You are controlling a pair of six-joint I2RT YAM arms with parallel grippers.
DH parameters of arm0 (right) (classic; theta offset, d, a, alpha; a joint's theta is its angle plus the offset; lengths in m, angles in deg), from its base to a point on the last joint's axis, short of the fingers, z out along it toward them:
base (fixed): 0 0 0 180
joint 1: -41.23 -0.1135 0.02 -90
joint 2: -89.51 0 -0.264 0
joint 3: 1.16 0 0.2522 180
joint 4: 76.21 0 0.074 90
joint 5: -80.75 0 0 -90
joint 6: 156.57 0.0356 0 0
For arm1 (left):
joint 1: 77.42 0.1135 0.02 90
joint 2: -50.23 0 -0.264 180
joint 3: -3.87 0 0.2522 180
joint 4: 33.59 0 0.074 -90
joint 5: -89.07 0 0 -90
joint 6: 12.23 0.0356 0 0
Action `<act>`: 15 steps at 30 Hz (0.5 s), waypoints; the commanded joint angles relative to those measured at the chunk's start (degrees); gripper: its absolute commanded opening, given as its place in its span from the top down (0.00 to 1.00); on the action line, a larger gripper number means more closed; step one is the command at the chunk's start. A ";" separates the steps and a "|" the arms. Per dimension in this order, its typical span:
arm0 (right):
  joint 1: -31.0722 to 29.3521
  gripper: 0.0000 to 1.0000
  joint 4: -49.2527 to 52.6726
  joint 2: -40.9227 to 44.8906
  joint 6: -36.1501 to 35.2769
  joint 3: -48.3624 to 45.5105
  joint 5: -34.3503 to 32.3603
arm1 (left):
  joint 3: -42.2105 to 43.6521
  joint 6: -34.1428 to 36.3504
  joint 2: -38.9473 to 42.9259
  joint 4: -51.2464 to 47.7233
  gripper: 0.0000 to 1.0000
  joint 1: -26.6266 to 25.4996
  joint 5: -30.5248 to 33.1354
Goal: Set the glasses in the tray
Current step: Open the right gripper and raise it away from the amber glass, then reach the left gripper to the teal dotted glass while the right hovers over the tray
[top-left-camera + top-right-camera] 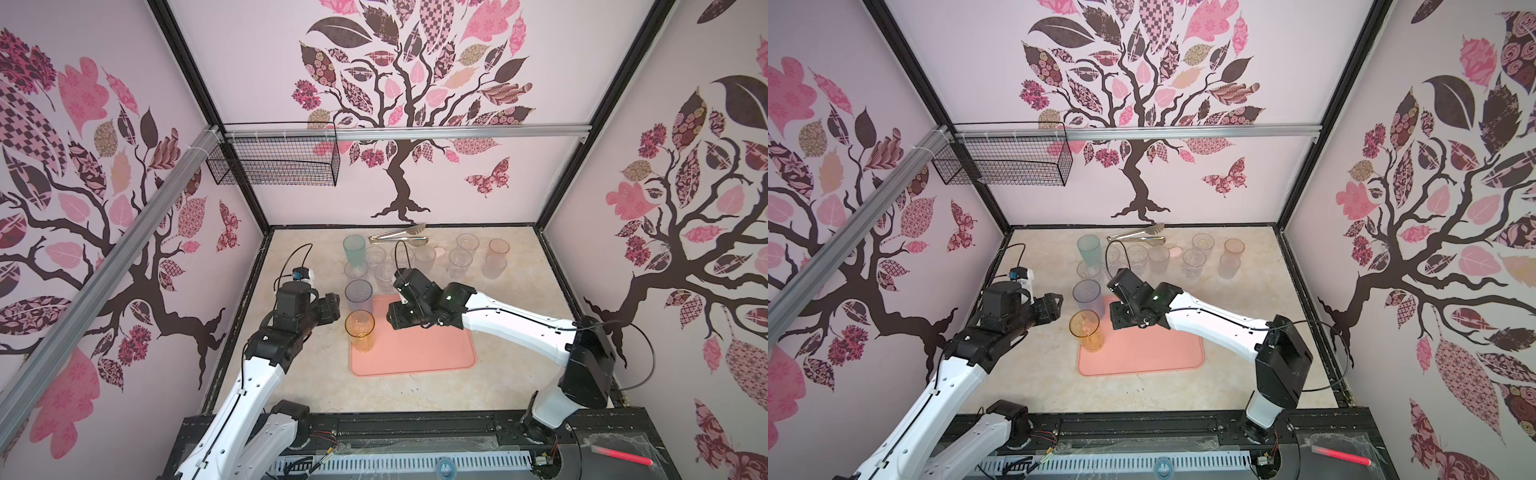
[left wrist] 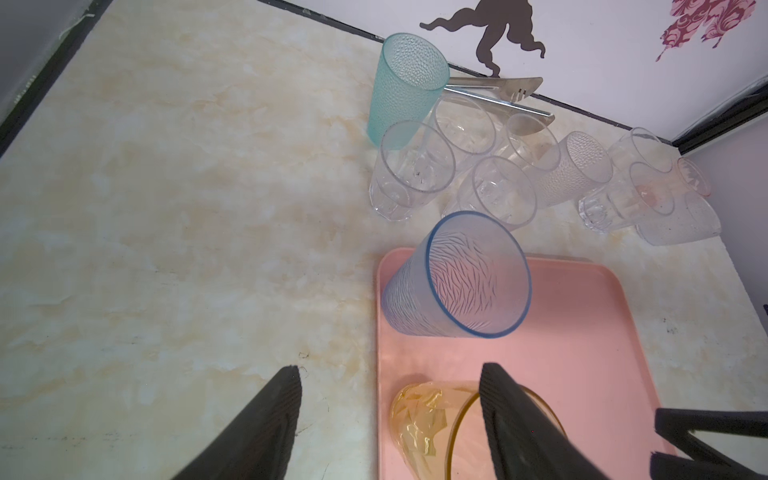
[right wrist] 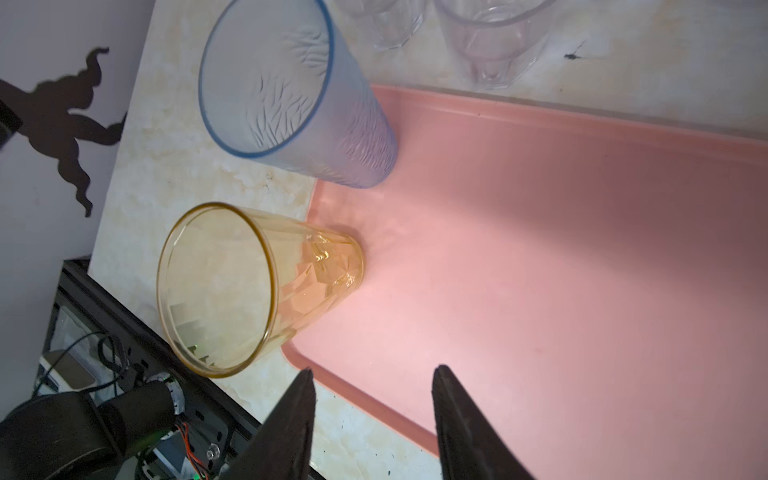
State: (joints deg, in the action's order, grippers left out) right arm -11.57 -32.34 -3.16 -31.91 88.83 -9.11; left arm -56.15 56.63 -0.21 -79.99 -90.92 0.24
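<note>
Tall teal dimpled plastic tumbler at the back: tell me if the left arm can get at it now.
Probably yes. The teal tumbler stands at the cluster's left end with bare table beside it, and the left gripper is open and empty.

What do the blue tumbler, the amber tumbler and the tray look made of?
Blue tumbler: likely frosted translucent plastic, embossed wavy lines. Amber tumbler: glossy see-through tinted plastic or glass, facets glinting. Tray: opaque salmon-pink, matte plastic seemingly, moulded low rim.
</note>
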 commanded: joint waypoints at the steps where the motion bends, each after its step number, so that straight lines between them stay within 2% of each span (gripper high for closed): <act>1: 2.11 0.45 -5.98 3.46 0.02 -3.83 1.59 | -5.89 2.18 -4.41 1.60 0.27 2.10 -0.70; 7: 2.34 0.31 -5.09 3.67 -3.31 -4.38 -0.81 | -15.58 -0.34 -18.58 3.15 0.30 6.91 -7.71; 11: 3.15 0.30 -4.35 3.71 -3.50 -4.71 -0.67 | -21.38 -0.71 -26.00 5.87 0.29 7.45 -8.09; 15: 5.12 0.29 -4.34 4.67 -2.52 -6.80 0.37 | -25.31 -1.71 -32.81 8.82 0.27 8.75 -12.50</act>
State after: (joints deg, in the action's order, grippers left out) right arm -8.00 -37.22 -0.91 -34.45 83.14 -8.96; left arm -77.61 55.97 -30.11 -74.77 -83.27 -8.24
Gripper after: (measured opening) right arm 0.708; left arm 0.726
